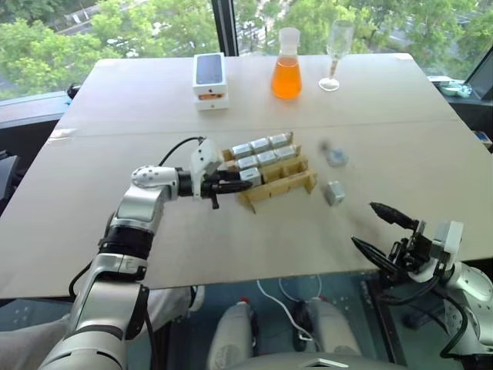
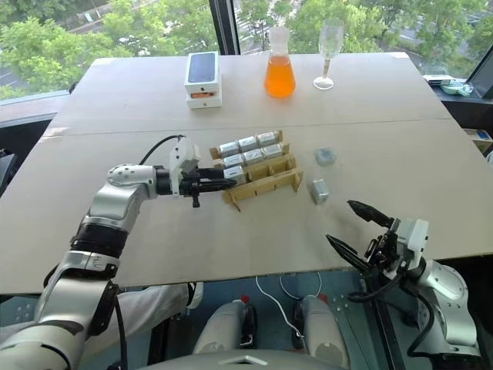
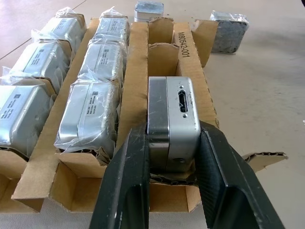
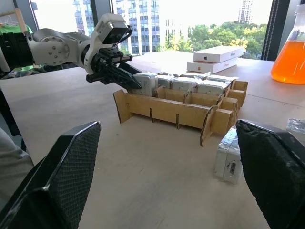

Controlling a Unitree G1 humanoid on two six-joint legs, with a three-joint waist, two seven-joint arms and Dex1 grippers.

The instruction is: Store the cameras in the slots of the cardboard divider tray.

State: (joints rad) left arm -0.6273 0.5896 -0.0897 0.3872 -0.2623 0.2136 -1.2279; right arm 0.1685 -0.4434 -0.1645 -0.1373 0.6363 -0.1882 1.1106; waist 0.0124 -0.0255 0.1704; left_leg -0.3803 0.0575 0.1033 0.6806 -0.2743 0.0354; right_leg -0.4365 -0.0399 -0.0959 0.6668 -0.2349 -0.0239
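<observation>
The cardboard divider tray (image 1: 291, 185) lies mid-table, with several wrapped silver cameras (image 1: 266, 152) filling its two far rows. My left gripper (image 1: 245, 179) is shut on another silver camera (image 3: 172, 119), which sits in the end slot of the third row, port face up. Two loose cameras lie on the table right of the tray, one close by (image 1: 333, 193) and one farther back (image 1: 336, 158). My right gripper (image 1: 363, 223) hangs open over the table's front right edge, holding nothing. The right wrist view shows the tray (image 4: 171, 112) and the near loose camera (image 4: 228, 155).
At the back of the table stand stacked white phone boxes (image 1: 209, 79), a flask of orange liquid (image 1: 286, 73) and a wine glass (image 1: 335, 54). The tray's nearest row of slots (image 1: 281, 191) holds only the camera in my left gripper.
</observation>
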